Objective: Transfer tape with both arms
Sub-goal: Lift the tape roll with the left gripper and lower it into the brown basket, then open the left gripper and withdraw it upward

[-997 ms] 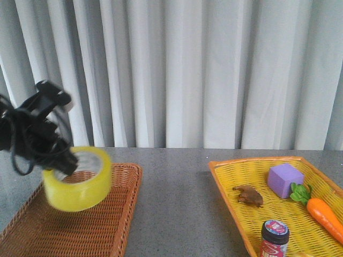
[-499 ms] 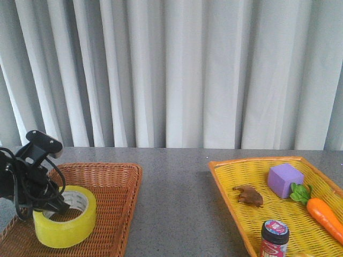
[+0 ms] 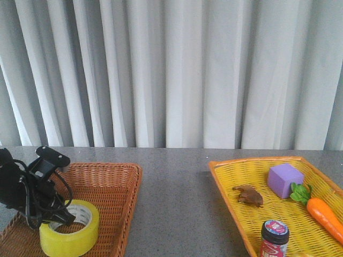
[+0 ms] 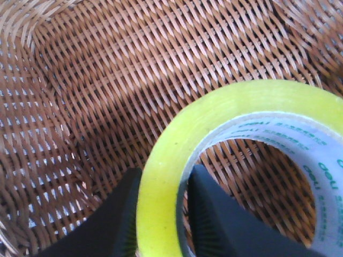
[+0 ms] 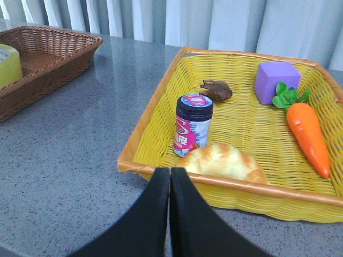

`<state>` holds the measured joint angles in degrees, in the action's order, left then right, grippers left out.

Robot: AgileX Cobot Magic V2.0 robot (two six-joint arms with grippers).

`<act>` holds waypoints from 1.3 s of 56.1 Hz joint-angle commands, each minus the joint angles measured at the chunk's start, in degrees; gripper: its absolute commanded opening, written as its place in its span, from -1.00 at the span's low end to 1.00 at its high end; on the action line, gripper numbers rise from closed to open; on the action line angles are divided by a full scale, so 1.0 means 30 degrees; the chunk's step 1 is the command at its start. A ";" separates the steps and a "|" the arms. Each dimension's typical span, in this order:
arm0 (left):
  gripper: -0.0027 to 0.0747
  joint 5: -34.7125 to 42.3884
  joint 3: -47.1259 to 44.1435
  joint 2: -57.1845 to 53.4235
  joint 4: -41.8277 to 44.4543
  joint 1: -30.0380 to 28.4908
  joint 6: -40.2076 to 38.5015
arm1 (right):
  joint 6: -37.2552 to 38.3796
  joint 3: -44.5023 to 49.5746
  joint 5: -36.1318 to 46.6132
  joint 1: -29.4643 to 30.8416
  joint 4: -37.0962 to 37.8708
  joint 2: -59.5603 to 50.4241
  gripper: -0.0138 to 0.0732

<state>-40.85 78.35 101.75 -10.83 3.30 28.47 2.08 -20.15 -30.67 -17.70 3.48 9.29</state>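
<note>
Tape (image 3: 69, 235) in the left basket (image 3: 115, 184), my left gripper (image 4: 161, 214) on its wall. Right basket (image 3: 236, 198): jar (image 3: 275, 238), cube (image 3: 285, 181), carrot (image 3: 325, 217), bun (image 5: 222, 162).

A staged lab setup. A speckled grey stone tabletop (image 3: 177, 182) stands before pleated white curtains (image 3: 177, 69). Wicker baskets hold toy props like an orange plastic carrot (image 3: 324, 217).

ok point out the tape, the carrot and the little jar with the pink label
tape (image 3: 68, 239): front view, on its yellow outer band.
carrot (image 5: 308, 134): right wrist view, middle of the orange body.
jar (image 5: 193, 128): right wrist view, on the pink label.
</note>
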 commanded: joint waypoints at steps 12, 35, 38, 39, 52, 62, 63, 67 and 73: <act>-0.14 0.0759 0.0561 -0.1148 -0.0469 0.0004 -0.0245 | -0.0008 -0.0461 0.1314 0.0086 0.0136 0.0236 -0.69; -0.04 0.0296 0.0576 -0.3705 -0.0488 0.0004 -0.0809 | -0.0008 -0.0461 0.1334 0.0086 0.0181 0.0236 -0.69; -0.08 -0.0060 0.0576 -0.4458 -0.0488 0.0004 -0.1404 | -0.0008 -0.0461 0.1334 0.0086 0.0251 0.0236 -0.69; -0.11 -0.0153 0.0576 -0.4657 -0.0488 0.0004 -0.1537 | -0.0008 -0.0461 0.1334 0.0086 0.0288 0.0236 -0.69; -0.65 -0.1466 0.0559 -0.8199 -0.0507 0.0004 -0.2304 | 0.0704 -0.0461 0.1479 0.0086 0.0353 0.0236 -0.69; -0.95 -0.2599 0.0540 -1.1119 -0.1163 0.0004 -0.2304 | 0.0684 -0.0461 0.1346 0.0086 0.0353 0.0236 -0.69; -0.95 -0.2646 0.0540 -1.1322 -0.1278 0.0004 -0.2304 | 0.0684 -0.0461 0.1346 0.0086 0.0353 0.0236 -0.69; -0.95 -0.2943 0.0540 -1.2289 -0.1909 0.0004 -0.2304 | 0.0666 -0.0461 0.1329 0.0086 0.0353 0.0236 -0.69; -0.95 -0.3523 0.0540 -1.3340 -0.2647 0.0004 -0.2304 | 0.0630 -0.0461 0.1329 0.0086 0.0353 0.0236 -0.69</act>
<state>-53.08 78.35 64.94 -15.34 3.30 22.10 3.96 -20.15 -30.67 -17.70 3.91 9.29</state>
